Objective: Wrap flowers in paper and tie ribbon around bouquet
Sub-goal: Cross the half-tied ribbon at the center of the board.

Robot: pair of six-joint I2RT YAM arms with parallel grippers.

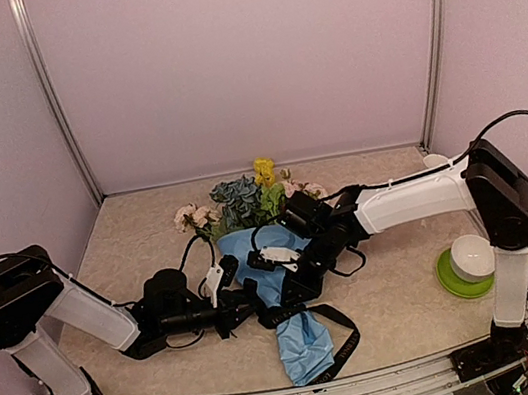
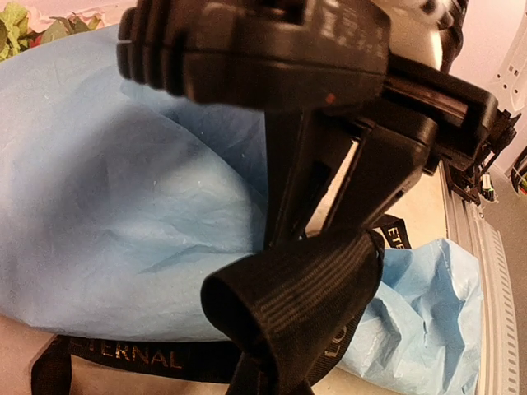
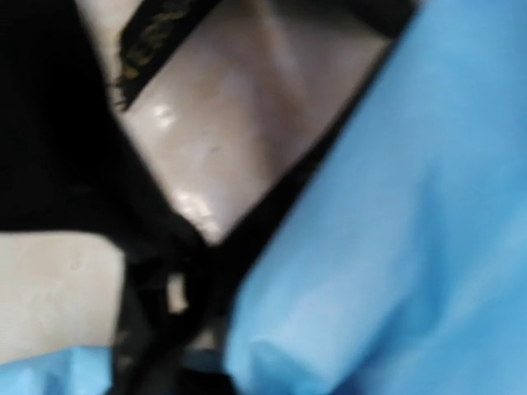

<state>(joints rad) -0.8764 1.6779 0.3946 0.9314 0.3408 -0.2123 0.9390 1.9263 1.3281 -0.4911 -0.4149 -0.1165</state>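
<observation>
The bouquet lies mid-table: flowers (image 1: 238, 194) at the far end, light blue paper (image 1: 304, 343) tapering toward me. The black ribbon (image 1: 353, 330) loops round the paper's narrow end. My left gripper (image 1: 247, 307) lies low at the paper's left side, shut on the ribbon (image 2: 288, 288), which rises from the jaws as a folded loop. My right gripper (image 1: 281, 286) reaches down just above it. Its fingers (image 2: 284, 181) converge on the loop's top, tips hidden behind it. The right wrist view is blurred, showing only paper (image 3: 395, 206) and ribbon (image 3: 156, 33).
A white bowl (image 1: 471, 254) sits on a green plate (image 1: 456, 285) at the right, beside the right arm's base. The metal rail (image 2: 494, 271) runs along the table's near edge. Pale walls close in the back and both sides.
</observation>
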